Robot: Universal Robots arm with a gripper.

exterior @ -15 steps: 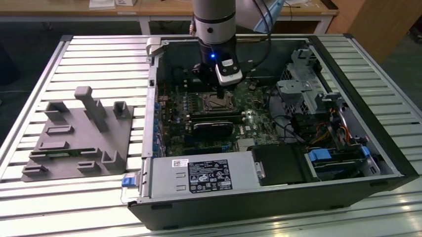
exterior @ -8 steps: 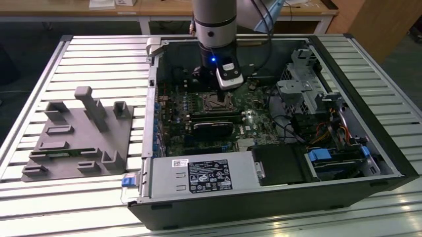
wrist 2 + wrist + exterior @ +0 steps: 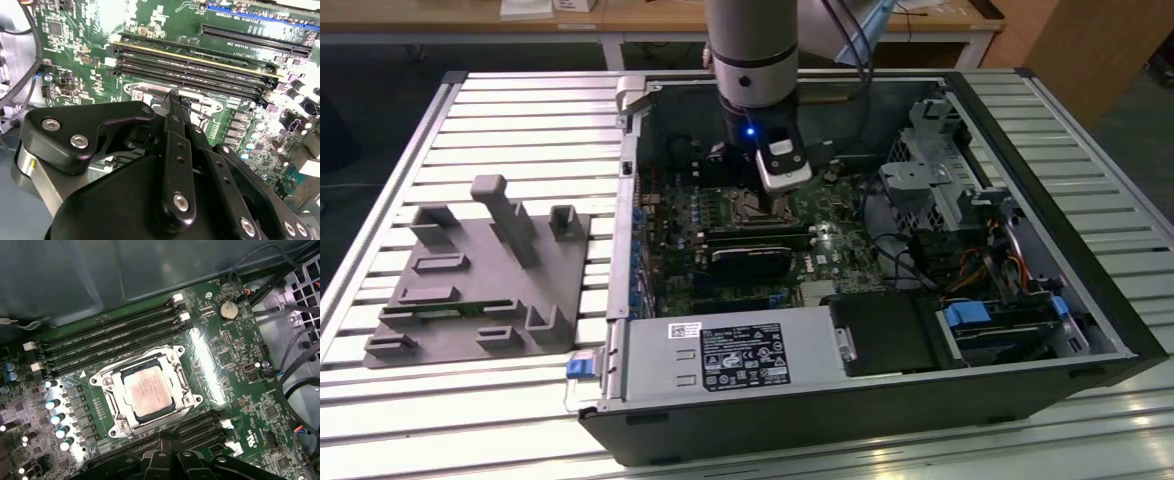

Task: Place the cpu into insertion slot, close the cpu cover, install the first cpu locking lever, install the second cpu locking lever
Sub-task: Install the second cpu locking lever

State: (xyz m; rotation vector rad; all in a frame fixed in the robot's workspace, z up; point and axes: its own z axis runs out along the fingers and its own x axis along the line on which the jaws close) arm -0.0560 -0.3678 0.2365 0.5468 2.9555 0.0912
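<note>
Fingers [image 3: 176, 145] of the gripper [image 3: 161, 439] are seen pressed together with nothing between them, their tip held just above the motherboard [image 3: 235, 370] at the edge of the socket. The cpu [image 3: 146, 395] is seated flat in the socket, its grey top showing through the open middle of the cpu cover [image 3: 177, 371], which is laid down flat over it. A thin lever [image 3: 181, 416] is seen running slantwise from the socket's side toward the fingertip; whether it is touched cannot be told. In the exterior view the arm [image 3: 753, 60] is reached down into the open computer case [image 3: 1041, 200], which is set on a slatted table [image 3: 520, 120] beside a grey fixture [image 3: 480, 280].
</note>
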